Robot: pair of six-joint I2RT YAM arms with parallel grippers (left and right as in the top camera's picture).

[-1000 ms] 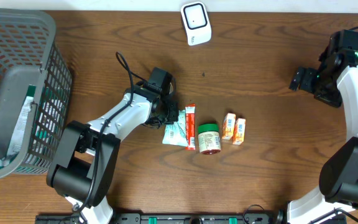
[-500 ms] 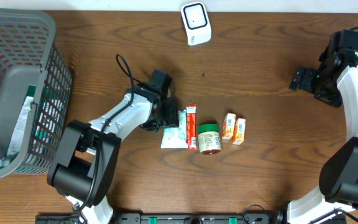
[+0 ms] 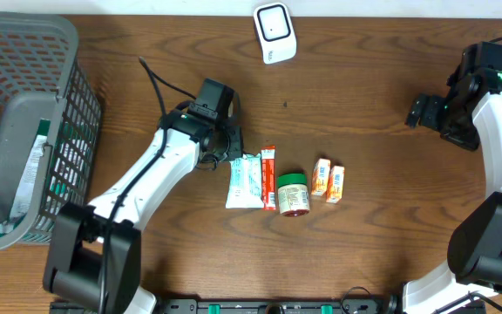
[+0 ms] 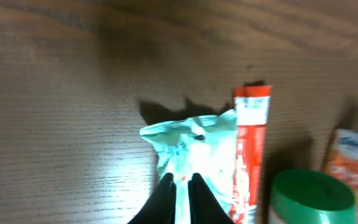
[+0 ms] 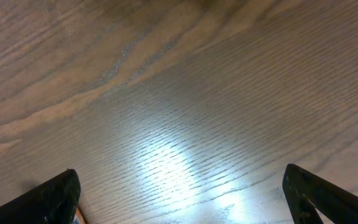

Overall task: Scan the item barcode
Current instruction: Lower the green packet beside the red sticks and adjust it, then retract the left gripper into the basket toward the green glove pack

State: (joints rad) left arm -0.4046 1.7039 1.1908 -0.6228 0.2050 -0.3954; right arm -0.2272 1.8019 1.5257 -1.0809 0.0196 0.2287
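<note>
While nothing has reached the scanner (image 3: 274,32) yet, the left hand (image 4: 180,185) is closed to a slit right over the teal packet (image 4: 194,146), which lies flat on the surface (image 3: 364,78). Whether it pinches a fold of wrapper I cannot tell. Lifting, carrying and showing the barcode all look left to do. Touching the packet's far side from the hand is a red stick pack (image 3: 267,177), then a green-lidded jar (image 3: 292,194) and two orange boxes (image 3: 329,180), crowding that flank. The way from the hand to the scanner looks bare. The right hand (image 5: 185,199) hangs wide open, far off, holding nothing.
</note>
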